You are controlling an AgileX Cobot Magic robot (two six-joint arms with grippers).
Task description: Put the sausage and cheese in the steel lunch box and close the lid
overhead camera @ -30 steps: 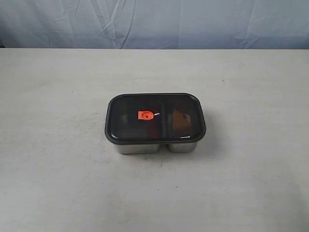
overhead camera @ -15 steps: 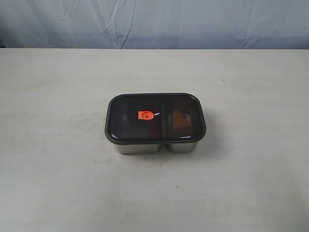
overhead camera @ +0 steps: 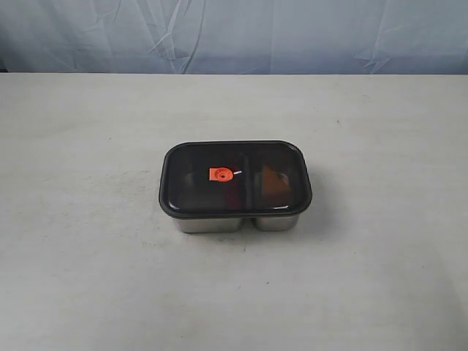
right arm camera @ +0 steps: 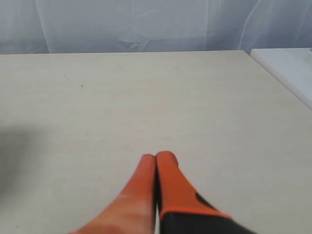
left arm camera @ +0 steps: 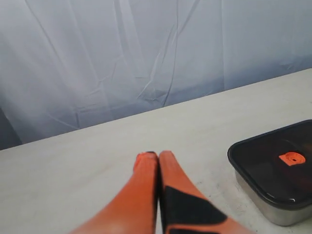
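The steel lunch box stands in the middle of the table with the dark smoky lid lying flat on it, its orange valve on top. Through the lid an orange-brown wedge, the cheese, shows faintly in the right compartment. The sausage is hidden under the lid. Neither arm appears in the exterior view. In the left wrist view my left gripper is shut on nothing above bare table, with the box and lid off to one side. My right gripper is shut on nothing over bare table.
A pale blue cloth backdrop hangs behind the table's far edge. A white surface adjoins the table beyond its edge in the right wrist view. The tabletop is off-white.
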